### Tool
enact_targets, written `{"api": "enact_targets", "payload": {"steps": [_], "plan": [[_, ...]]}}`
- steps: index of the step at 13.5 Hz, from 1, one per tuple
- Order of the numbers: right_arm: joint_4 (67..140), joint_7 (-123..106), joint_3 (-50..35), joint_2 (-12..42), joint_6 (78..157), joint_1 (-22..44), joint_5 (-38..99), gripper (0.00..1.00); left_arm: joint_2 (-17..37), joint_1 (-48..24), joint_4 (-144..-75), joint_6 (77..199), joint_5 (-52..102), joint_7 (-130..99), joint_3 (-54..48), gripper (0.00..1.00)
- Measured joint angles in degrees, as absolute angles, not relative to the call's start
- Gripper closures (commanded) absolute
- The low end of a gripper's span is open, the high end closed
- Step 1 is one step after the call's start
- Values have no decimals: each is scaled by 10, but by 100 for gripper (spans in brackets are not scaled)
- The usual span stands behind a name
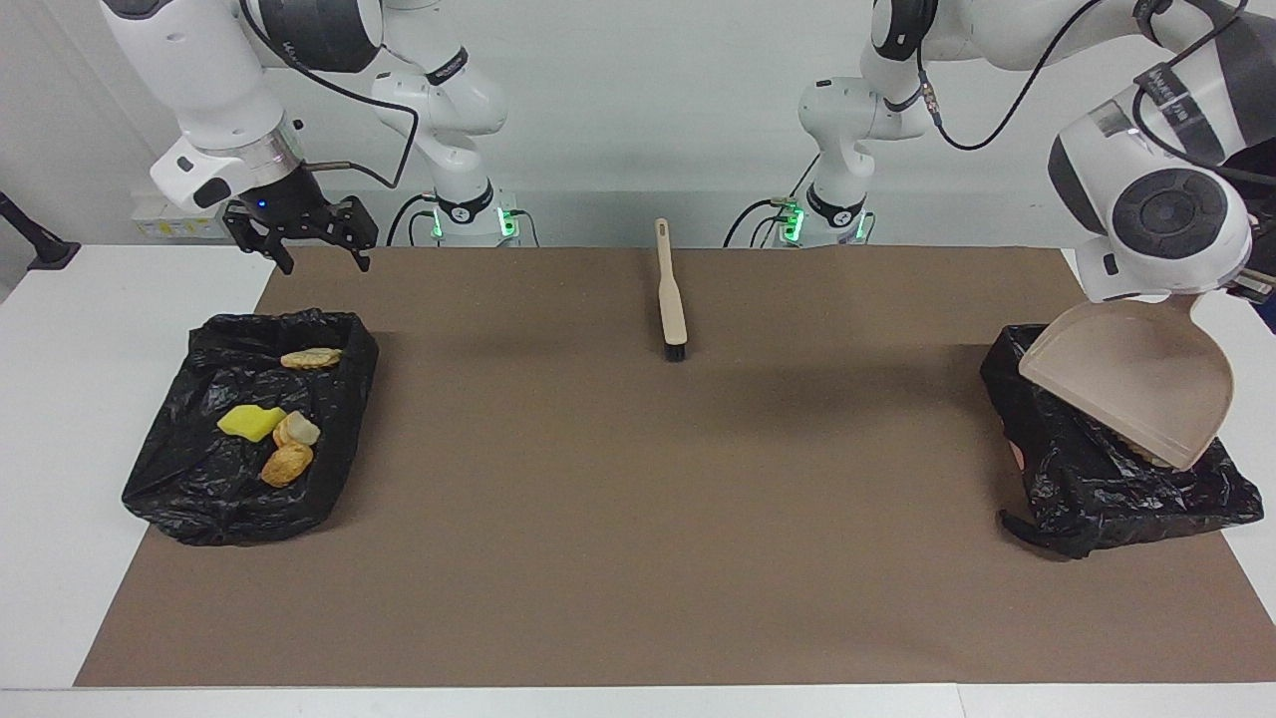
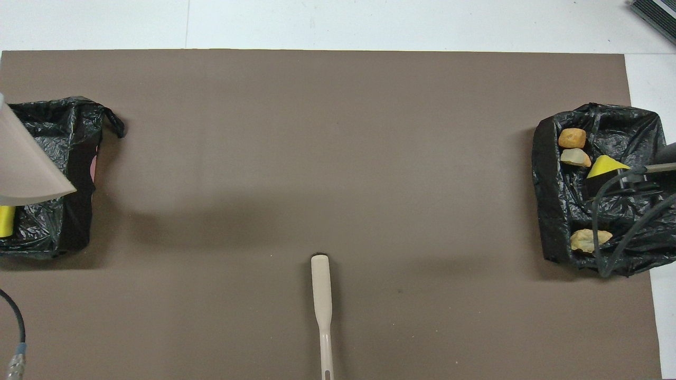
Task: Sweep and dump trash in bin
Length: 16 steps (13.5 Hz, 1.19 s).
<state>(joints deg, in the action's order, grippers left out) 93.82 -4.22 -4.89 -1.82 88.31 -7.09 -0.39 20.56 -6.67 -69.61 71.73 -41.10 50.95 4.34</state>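
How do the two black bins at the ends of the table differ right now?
The bin at the right arm's end lies uncovered, showing four scraps; the bin at the left arm's end is mostly covered by the tilted beige dustpan, with one yellow scrap showing. Both are lined with crinkled black bags and sit on the brown mat.
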Motion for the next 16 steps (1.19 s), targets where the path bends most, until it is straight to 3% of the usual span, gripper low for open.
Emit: {"api": "enact_targets", "payload": {"steps": [7,16], "plan": [[938,-42,-49,-18,883,-71,-4,0,184,-86,-695,725,-146,147,27,100],[938,-42,-49,-18,883,-71,-4,0,155,-294,-806,976,20,-286,18,100]]}}
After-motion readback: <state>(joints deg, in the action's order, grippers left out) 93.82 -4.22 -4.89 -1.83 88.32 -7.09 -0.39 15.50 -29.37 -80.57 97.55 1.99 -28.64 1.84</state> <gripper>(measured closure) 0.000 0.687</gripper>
